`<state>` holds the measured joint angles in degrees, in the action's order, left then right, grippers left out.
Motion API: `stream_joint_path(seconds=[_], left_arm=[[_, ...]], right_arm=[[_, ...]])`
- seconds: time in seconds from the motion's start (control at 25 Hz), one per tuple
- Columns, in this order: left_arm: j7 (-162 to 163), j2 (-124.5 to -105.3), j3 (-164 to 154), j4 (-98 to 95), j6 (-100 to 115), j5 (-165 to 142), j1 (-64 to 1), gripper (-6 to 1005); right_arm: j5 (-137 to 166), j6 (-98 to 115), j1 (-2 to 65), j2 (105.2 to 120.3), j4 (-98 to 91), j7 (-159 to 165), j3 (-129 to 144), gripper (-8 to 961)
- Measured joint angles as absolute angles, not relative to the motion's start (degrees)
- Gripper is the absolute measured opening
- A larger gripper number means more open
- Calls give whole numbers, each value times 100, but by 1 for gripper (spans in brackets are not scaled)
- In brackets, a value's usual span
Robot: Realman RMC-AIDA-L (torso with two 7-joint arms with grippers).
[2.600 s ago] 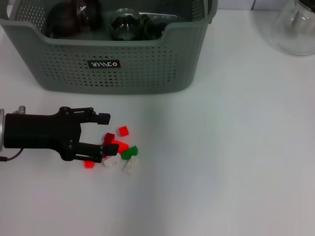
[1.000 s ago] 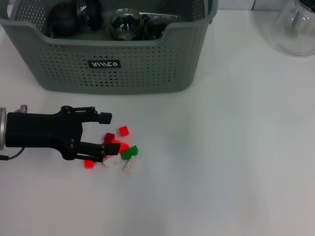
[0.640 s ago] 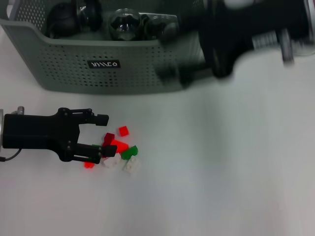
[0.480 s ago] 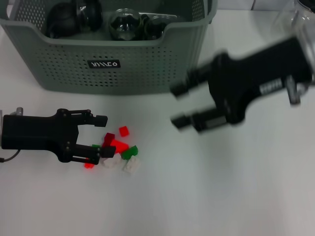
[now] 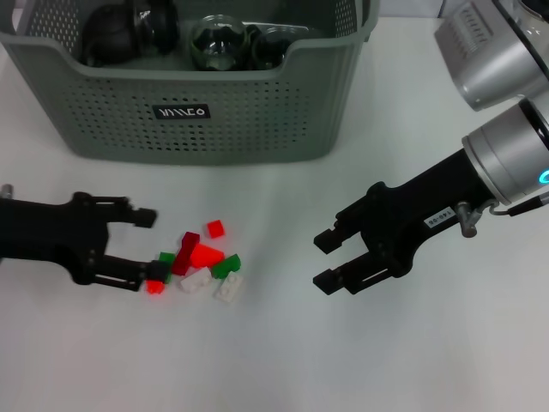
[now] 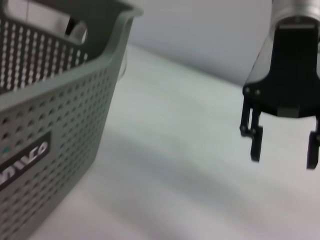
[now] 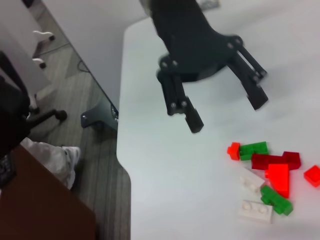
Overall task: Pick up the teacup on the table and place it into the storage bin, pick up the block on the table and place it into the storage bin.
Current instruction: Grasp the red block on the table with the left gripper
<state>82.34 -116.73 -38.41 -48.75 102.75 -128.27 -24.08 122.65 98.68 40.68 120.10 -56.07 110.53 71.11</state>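
The grey-green perforated storage bin [image 5: 197, 103] filled the upper left; red, green and white blocks [image 5: 199, 264] lay below, between the open, empty left gripper [image 5: 150, 251] and right gripper [image 5: 324, 259].

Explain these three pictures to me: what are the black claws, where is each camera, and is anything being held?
The claws are a two-armed robot's grippers. The head camera looks down on a white table. The left gripper lies open beside a heap of small blocks, red, green and white. The right gripper is open too, on bare table. Neither holds anything. Behind stands the bin, with dark rounded things inside. The other two pictures come from wrist cameras: the left one sees the bin wall and the right gripper; the right one sees the left gripper above the blocks.
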Motion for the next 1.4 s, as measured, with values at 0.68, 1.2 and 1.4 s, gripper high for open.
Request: stream_joint_path(seconds=[0.68, 1.2, 1.4], left_arm=[[12691, -12432, -5615, -8304, 11039, -15169, -2860, 865], [15455, -12450, -7567, -8332, 10554, -15589, -2863, 865], [15960, -12451, -8152, -8317, 10168, -15826, -2892, 859]], right_arm=[[12168, 9895, 3548, 11953, -5582, 10616, 6462, 610], [12189, 10005, 3440, 11790, -4945, 9356, 6091, 610], [12192, 10001, 3429, 11785, -4939, 9260, 6067, 610]])
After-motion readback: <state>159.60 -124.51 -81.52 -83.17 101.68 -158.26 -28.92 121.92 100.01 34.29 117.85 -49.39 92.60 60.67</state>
